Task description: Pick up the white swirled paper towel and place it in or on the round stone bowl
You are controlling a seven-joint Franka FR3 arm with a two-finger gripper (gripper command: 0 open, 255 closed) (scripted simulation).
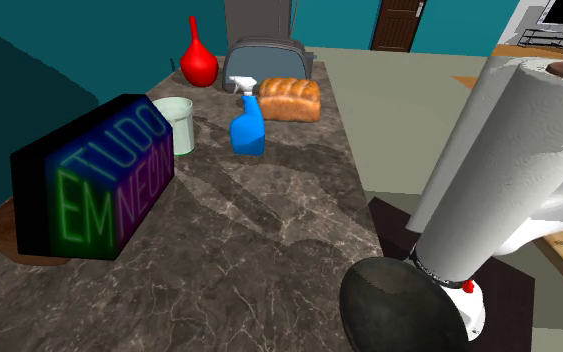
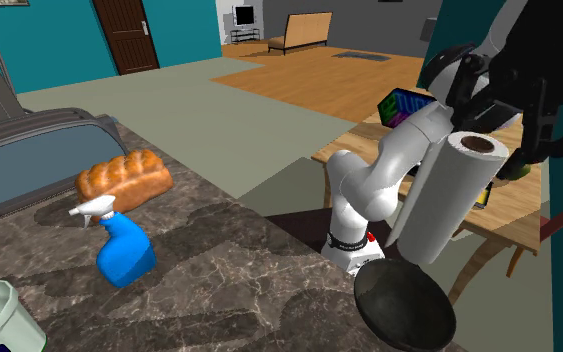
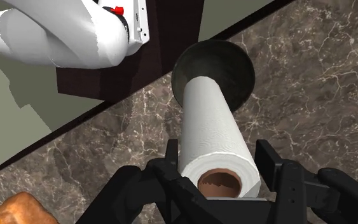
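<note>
Our hand [image 3: 219, 167] pinches the white paper towel roll [image 3: 212, 121] near its upper end, 1 finger on each side. The roll hangs tilted, its lower end over the dark round bowl [image 3: 238, 70] at the table [image 3: 311, 76] edge beside the stand [image 3: 171, 38]; whether it touches, we cannot tell. Farther off stands a blue spray bottle [image 2: 124, 250]. We judge pickup and carry done; lowering and release remain.

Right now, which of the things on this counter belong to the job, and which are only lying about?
Belong to the job:
paper towel roll, clasped in the gripper
dark round bowl, below the roll's lower end

Just lying about:
blue spray bottle
bread loaf
toaster
red vase
pale cup
neon sign box
</note>
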